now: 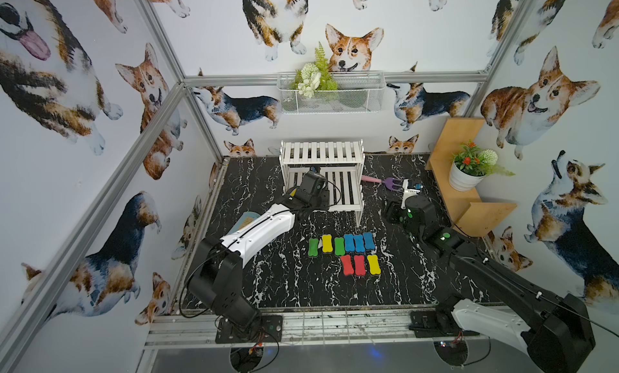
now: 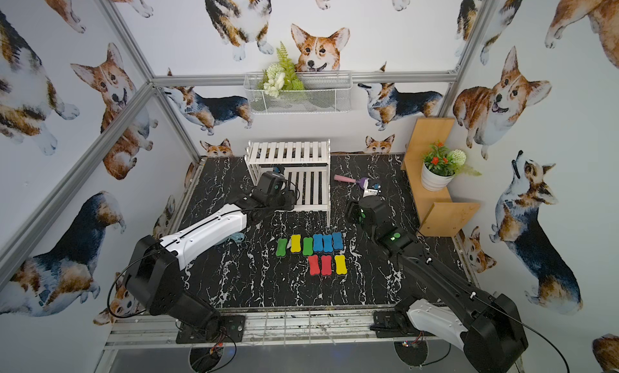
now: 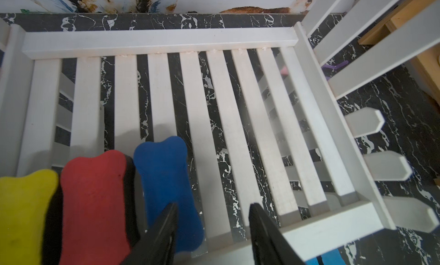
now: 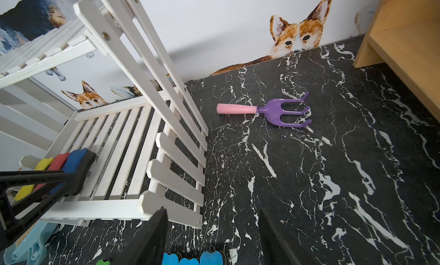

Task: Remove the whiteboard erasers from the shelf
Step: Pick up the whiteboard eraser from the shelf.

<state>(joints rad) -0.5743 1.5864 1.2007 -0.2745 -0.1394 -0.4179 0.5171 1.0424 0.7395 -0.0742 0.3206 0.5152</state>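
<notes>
Three whiteboard erasers (yellow, red, blue) sit side by side at one end of the white shelf's lower tier. Left gripper hangs there w/ jaws apart, one finger over the blue pad, gripping nothing. We count nine other erasers in two rows on the black marble-look table. Right gripper, spread & empty, hovers nr the purple fork.

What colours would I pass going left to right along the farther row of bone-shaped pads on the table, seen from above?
green eraser, yellow eraser, second green eraser, first blue eraser, middle blue eraser, last blue eraser.
</notes>
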